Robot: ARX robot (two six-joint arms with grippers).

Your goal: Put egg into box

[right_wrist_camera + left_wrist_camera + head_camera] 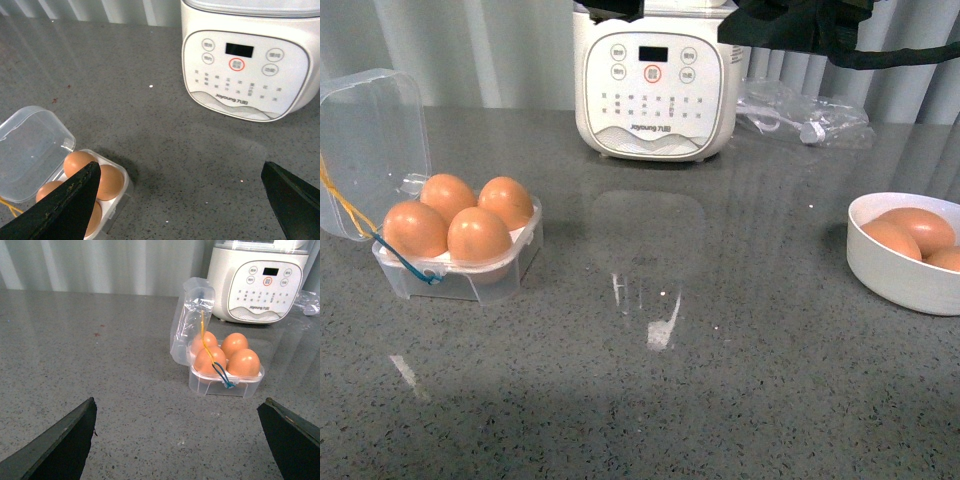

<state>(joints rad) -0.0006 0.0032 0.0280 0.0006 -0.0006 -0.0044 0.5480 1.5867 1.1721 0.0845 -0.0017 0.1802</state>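
A black arm [790, 25] built of blocky matte shells trails a thick black cable [910, 55]. The left gripper [180, 401] and right gripper [180, 164] each have two dark, wedge-shaped fingers [60, 442] with paler, scuffed edges.

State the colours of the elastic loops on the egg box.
Elastic loops: yellow and teal, clearest in the left wrist view.

box [460, 270] open, four eggs [478, 236] inside
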